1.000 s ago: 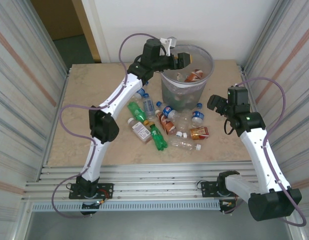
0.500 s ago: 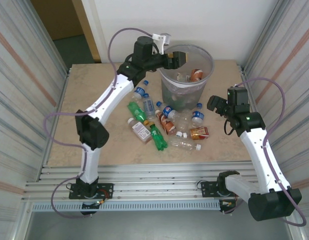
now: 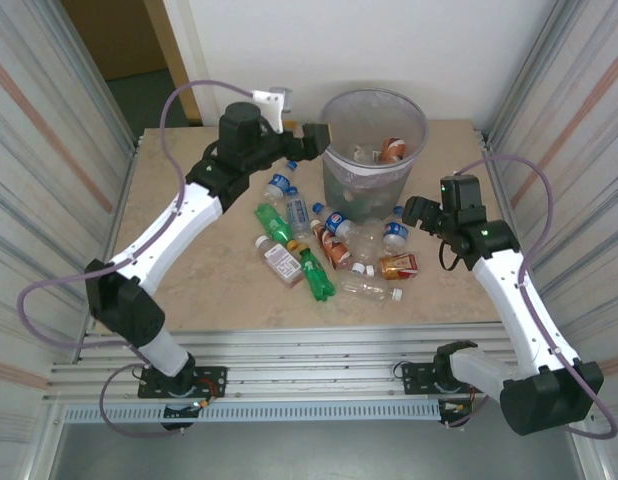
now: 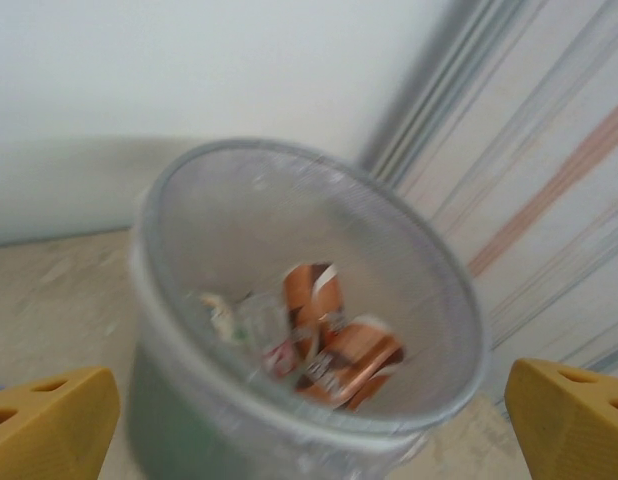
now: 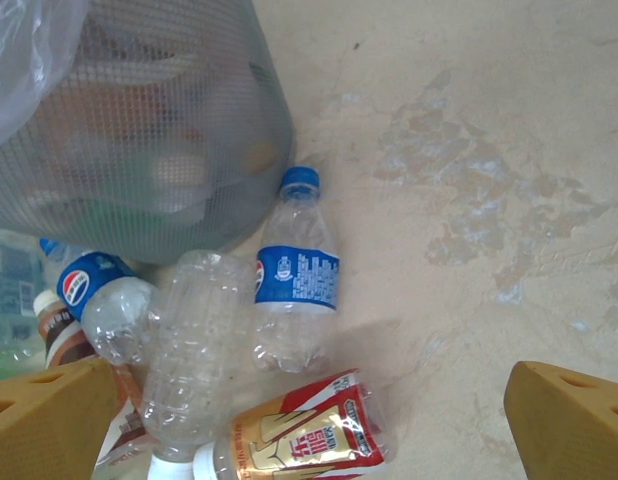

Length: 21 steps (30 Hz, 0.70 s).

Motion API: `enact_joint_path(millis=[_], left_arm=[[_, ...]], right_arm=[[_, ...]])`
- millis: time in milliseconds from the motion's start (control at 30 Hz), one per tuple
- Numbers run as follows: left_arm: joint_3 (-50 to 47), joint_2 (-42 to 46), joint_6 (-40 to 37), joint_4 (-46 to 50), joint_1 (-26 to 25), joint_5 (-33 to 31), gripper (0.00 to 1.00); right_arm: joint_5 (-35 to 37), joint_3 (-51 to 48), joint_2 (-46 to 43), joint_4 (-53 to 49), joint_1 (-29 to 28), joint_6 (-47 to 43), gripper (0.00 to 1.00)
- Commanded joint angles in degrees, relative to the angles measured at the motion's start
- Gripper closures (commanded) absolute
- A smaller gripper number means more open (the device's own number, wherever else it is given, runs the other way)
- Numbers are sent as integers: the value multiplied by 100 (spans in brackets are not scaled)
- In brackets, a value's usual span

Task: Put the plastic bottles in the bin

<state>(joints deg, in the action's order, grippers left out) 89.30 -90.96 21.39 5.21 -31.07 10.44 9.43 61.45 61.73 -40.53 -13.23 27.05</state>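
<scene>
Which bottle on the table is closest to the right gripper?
The blue-capped bottle with the blue label, lying with its cap towards the bin; the red-and-gold labelled one lies farther from the right gripper.

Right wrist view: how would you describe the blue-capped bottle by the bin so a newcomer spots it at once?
Start at the grey mesh bin, upper left. At its foot lies a clear bottle, its cap pointing at the bin. Unlike the label-less crumpled bottle to its left and the red-and-gold bottle below, it has a blue cap and a blue label.
</scene>
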Motion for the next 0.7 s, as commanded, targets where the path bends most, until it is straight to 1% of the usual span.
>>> enact_joint_path(millis=[0,67,200,400,567,667], left_arm=[[-756,644,-42,-384,94,-711,1],[-1267,967,105,-513,202,-847,1],[-2283,1594,497,-738,513,-1038,1],[-3510,2273,847,-551,1061,-1531,1],[-4342,2670,1380,-427,1628,-1519,1],[-4688,2882,1566,-511,1846,-1467,1]], right_arm=[[137,-88,74,23,-289,275,1],[216,-118,139,69,-600,388,0],[508,-75,376,81,-1430,641,1],[551,178,987,-25,-2493,931,5],[424,469,1608,-192,-3211,1048,9],[301,682,2071,-279,-3538,1057,11]])
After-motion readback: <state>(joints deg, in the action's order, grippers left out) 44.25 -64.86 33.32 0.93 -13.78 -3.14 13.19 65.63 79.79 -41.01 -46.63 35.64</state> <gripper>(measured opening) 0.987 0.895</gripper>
